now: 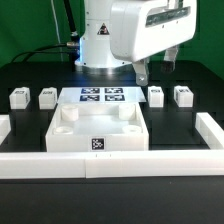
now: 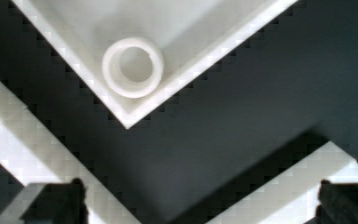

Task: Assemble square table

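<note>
Gripper (image 1: pixel 155 68), upper right of the exterior frame: jaws wide apart, empty. Wrist view shows the square white tray (image 1: pixel 98 128) and its corner socket (image 2: pixel 131 65).

The arm (image 1: pixel 120 30) is white all over, with smooth, rounded plastic shells that shine a little under the lamp. Directly above the claw (image 1: pixel 156 66) there is a broad white housing (image 1: pixel 150 25) with soft corners. The claw has two short fingers (image 2: pixel 51 203). In the wrist view they look black and square at the ends. Behind the claw, the white base column (image 1: pixel 95 45) has a bluish patch, perhaps a light, and thin black cables (image 1: pixel 62 15) run beside it.
</note>
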`<state>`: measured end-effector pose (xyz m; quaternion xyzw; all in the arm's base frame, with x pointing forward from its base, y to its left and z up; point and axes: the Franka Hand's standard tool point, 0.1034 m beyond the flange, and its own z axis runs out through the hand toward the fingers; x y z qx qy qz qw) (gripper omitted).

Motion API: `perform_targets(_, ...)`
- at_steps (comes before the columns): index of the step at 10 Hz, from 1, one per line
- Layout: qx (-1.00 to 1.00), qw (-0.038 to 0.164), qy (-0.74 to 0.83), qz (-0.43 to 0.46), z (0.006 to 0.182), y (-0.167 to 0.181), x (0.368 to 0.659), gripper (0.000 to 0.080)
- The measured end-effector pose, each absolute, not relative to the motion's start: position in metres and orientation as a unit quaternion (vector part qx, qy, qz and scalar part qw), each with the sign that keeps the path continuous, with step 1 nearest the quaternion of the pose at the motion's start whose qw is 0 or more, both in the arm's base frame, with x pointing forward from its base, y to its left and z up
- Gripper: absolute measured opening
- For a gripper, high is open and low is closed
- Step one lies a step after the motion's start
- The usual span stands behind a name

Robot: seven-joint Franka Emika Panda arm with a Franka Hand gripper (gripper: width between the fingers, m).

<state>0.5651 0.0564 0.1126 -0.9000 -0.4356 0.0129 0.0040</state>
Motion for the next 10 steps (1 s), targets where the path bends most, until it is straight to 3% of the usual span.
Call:
perform_targets(2,-0.893,0.007,-0.449,0.014,0.112,0.053,0.561,0.0650)
perform_targets(4,-0.866,0.011,-0.499,0.018,0.107,0.037,0.527,0.0650)
perform_targets(7,-0.773,0.012,-0.634,0.007,0.076,0.010,0.471,0.0650)
perform_targets(9,-0.723,0.010,-0.691,0.000,0.058,-0.008,0.460,0.0650)
perform_targets(10,-0.711,0.007,-0.703,0.001,0.060,-0.007,0.461,0.0650)
